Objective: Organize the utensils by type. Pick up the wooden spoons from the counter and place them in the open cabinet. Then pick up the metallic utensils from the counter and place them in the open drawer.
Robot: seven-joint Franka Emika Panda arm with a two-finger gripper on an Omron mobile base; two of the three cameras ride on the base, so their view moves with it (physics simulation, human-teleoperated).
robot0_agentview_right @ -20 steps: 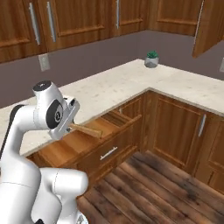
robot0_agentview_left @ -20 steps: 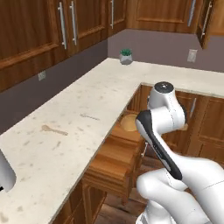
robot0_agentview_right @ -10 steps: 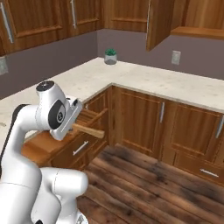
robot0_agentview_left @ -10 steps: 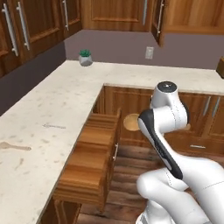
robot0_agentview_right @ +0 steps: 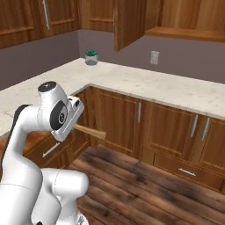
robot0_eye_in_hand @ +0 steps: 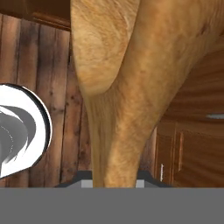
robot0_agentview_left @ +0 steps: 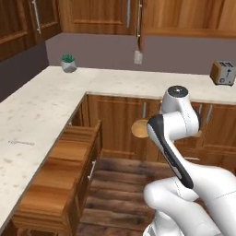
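Hand view: the wooden spoon (robot0_eye_in_hand: pixel 127 87) sits right up against the lens, its handle running down between the gripper (robot0_eye_in_hand: pixel 114 178) tips at the bottom centre. The jaws are narrowed onto the handle and hold it. Wood floor (robot0_eye_in_hand: pixel 52 78) behind it, at the left of the frame.

Left base view: the spoon's round bowl (robot0_agentview_left: pixel 139 128) pokes out left of the white arm, centre frame, held in the air over the floor and in front of the base cabinets. Right base view: the handle (robot0_agentview_right: pixel 90 131) sticks out to the right of the hand (robot0_agentview_right: pixel 70 117), left of centre.

Open drawer (robot0_agentview_left: pixel 60 179) at lower left of the left base view, pulled out, light wood inside. A thin silver spoon (robot0_agentview_left: pixel 20 143) lies on the counter (robot0_agentview_left: pixel 41 106) at the left edge, well apart from the drawer front.

Further back: small potted plant (robot0_agentview_left: pixel 68 63) on the counter at upper left, toaster (robot0_agentview_left: pixel 223 73) at upper right. An open wall cabinet (robot0_agentview_right: pixel 189 19) shows along the top right of the right base view, its door (robot0_agentview_right: pixel 127 22) swung outward.

Versus half a second ago: the whole scene has shifted in both base views, so the base has turned; plant and drawer sit differently in frame and the toaster is newly in view. Grip on the spoon unchanged.
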